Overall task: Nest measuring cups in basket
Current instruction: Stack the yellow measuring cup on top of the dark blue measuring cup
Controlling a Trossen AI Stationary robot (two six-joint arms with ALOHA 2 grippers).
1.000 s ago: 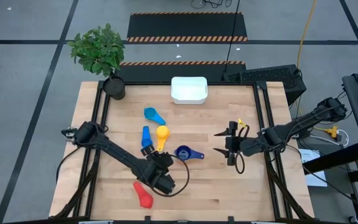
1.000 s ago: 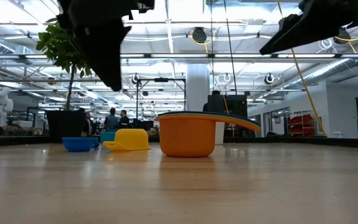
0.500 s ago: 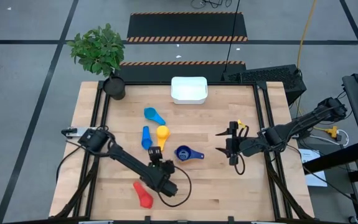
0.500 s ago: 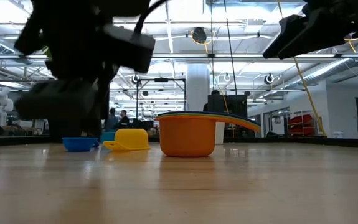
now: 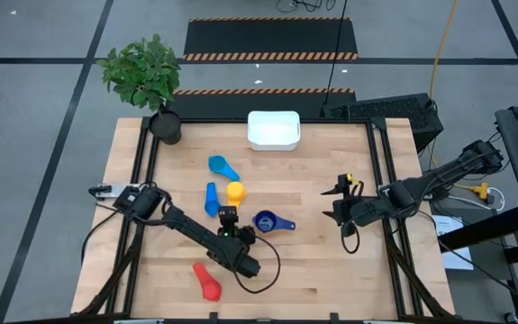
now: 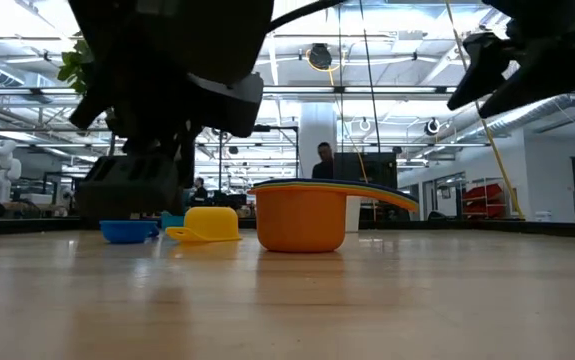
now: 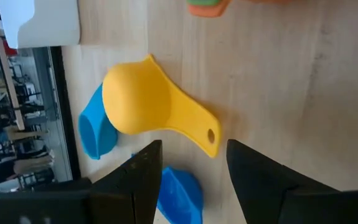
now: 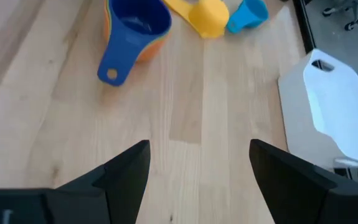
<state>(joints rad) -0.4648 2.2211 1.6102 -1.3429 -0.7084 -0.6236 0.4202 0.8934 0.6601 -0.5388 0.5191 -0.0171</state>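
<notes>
Pale butcher-block wood (image 5: 313, 270), laid in long planks, formed the tabletop, with dark rails along its sides and a leafy green plant in a dark round pot (image 5: 163, 124) at the far left corner. A small white plastic tub with rounded corners (image 5: 273, 130) sat at the middle of the far edge, nothing visible inside it.

Smooth plastic scoop cups lay in the middle of the table. A light blue cup (image 5: 222, 166) lay nearest the tub; a mid-blue one (image 5: 211, 198) and a rounded yellow cup with a flat, holed handle (image 7: 154, 115) lay side by side just in front of it. To their right stood a nested stack whose outer shell was orange (image 6: 301, 220), with a dark blue cup (image 8: 131, 31) seated on top, handle pointing right. A red cup (image 5: 208, 282) lay well apart near the front edge.

The left gripper (image 5: 227, 217) hovered just in front of the yellow cup, its dark fingers parted and grasping nothing. The right gripper (image 5: 339, 203) hung to the right of the stack, well apart from it, fingers spread and empty.
</notes>
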